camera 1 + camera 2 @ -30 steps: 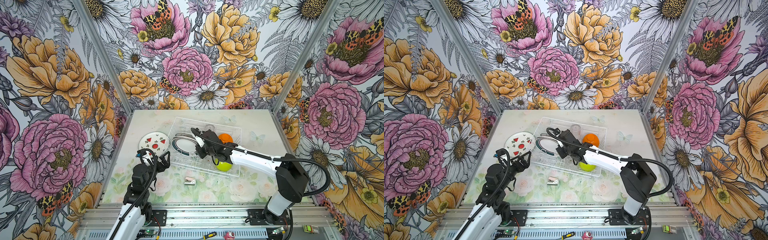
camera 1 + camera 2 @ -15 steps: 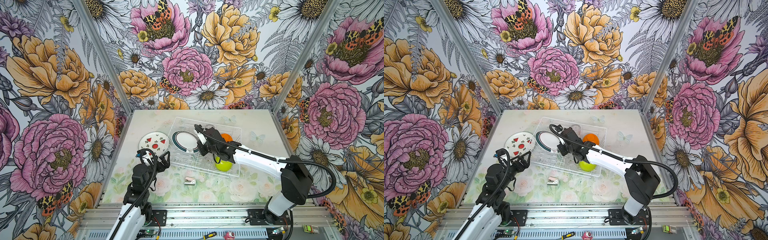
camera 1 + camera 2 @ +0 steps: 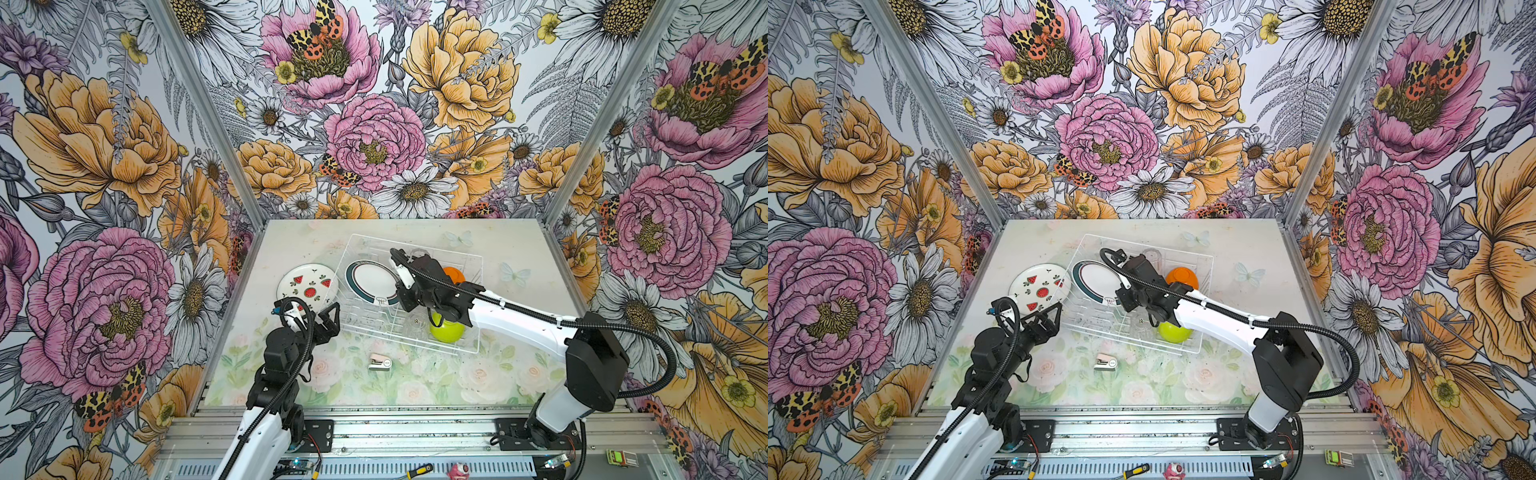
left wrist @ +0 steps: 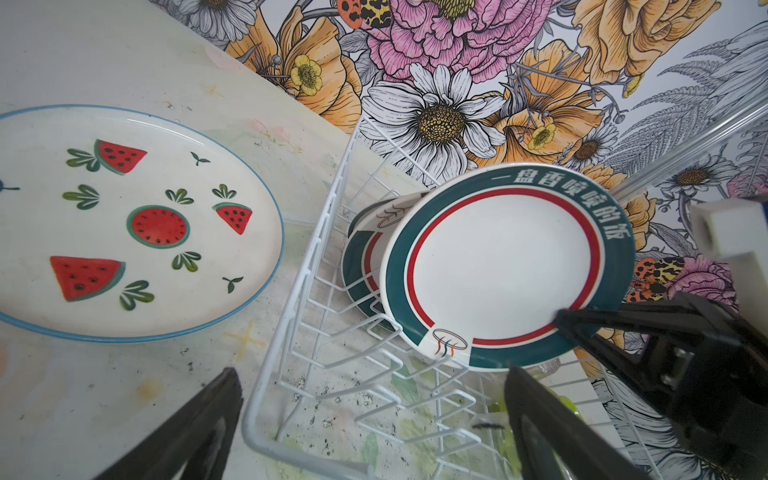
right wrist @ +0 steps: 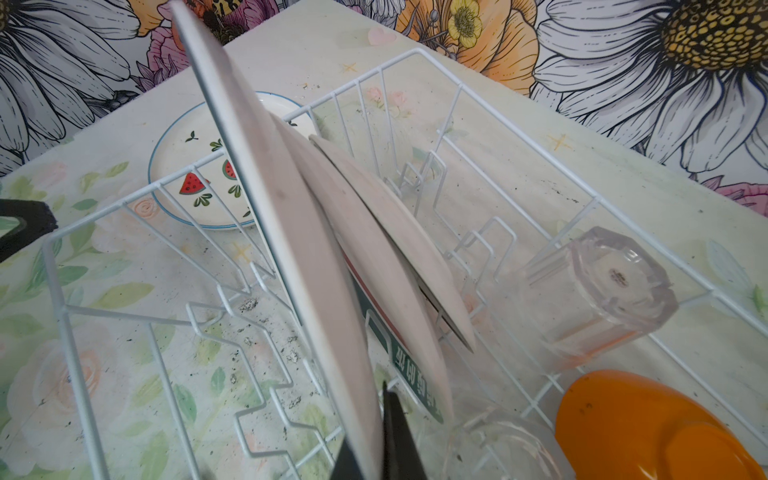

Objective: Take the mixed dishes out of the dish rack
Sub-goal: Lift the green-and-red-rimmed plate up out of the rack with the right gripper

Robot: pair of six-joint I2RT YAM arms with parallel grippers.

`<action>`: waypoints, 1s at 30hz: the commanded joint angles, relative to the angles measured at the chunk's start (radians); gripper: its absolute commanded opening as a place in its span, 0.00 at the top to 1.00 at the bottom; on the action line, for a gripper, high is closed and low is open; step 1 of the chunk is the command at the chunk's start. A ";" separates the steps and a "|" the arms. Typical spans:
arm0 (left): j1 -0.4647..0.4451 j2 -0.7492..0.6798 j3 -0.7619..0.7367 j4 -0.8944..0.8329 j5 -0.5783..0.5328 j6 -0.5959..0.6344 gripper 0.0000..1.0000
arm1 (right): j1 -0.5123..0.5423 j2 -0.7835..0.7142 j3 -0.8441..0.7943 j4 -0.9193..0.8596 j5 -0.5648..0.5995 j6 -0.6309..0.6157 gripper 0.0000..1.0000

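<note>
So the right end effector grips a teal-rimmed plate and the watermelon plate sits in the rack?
No: the watermelon plate lies on the table beside the rack, as both top views show. The right end effector does grip a teal-rimmed plate.

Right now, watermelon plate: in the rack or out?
Out. The watermelon plate lies flat on the table, beside the rack, outside its wire wall.

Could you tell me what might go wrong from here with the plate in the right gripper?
The right gripper pinches the teal-rimmed plate only at its rim, so it could pivot or slip out. The plates behind it lean close; a swing might knock them or catch the dish rack wires. The open left gripper hovers near the rack's edge, possibly in the way.
</note>
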State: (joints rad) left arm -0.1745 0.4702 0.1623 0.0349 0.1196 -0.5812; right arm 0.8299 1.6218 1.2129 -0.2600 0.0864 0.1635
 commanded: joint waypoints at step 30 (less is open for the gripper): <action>-0.039 0.035 0.002 0.029 -0.014 -0.031 0.02 | -0.007 -0.149 0.032 0.118 -0.080 0.141 1.00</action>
State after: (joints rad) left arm -0.1963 0.5022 0.1623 0.0349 0.1192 -0.5957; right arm 0.8352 1.5295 1.2156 -0.2047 0.0059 0.2810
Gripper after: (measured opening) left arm 0.986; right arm 0.074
